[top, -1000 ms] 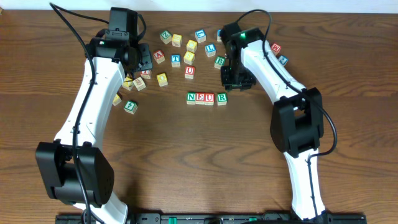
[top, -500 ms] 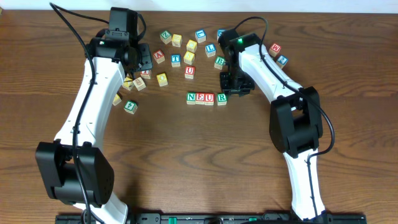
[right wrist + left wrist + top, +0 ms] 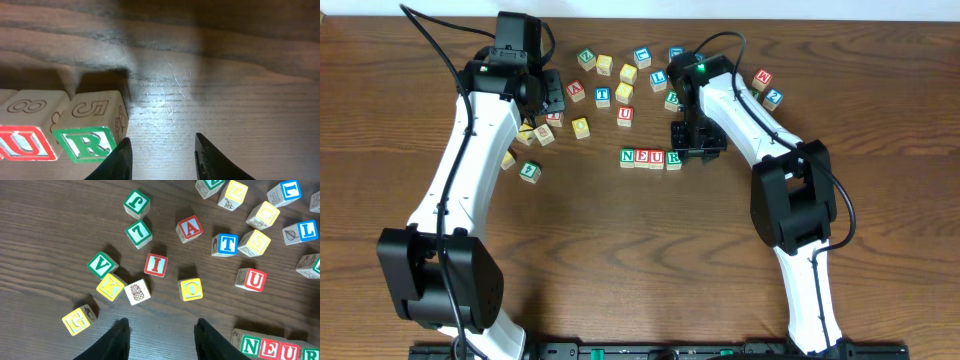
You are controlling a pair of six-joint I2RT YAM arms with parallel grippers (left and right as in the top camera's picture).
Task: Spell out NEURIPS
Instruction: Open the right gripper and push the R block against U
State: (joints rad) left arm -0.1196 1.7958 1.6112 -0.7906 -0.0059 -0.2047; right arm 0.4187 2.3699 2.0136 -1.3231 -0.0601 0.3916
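Overhead, my right gripper (image 3: 697, 146) has come away from the loose cubes (image 3: 658, 78) at the back and now hangs just beside the right end of the row of 4 small wooden alphabet cubes (image 3: 651, 158) reading N, E, U, R on the dark brown wooden table (image 3: 620, 250). The row's R cube has shifted left against the U, and my left gripper (image 3: 553, 100) has stayed over the scatter on the left, close to the red-bordered wooden I cube (image 3: 553, 118). Left wrist view: my left jaws stand apart with only bare wood between them, gripping nothing. The I cube lies just ahead of them, apart from the white pineapple-faced cube (image 3: 137, 291) and the yellow-faced O cube (image 3: 191, 289), while a yellow-faced S cube (image 3: 255, 242) sits further off. I cannot find a P. Right wrist view: my right jaws are also parted and empty, 1 finger (image 3: 117, 160) just beside the green-bordered R cube (image 3: 87, 142), with bare table filling the gap. I judge I have reached the slot for letter 5 with nothing to place. 4 of 7 letters stand, 3 remain, and the I must be fetched from the left.
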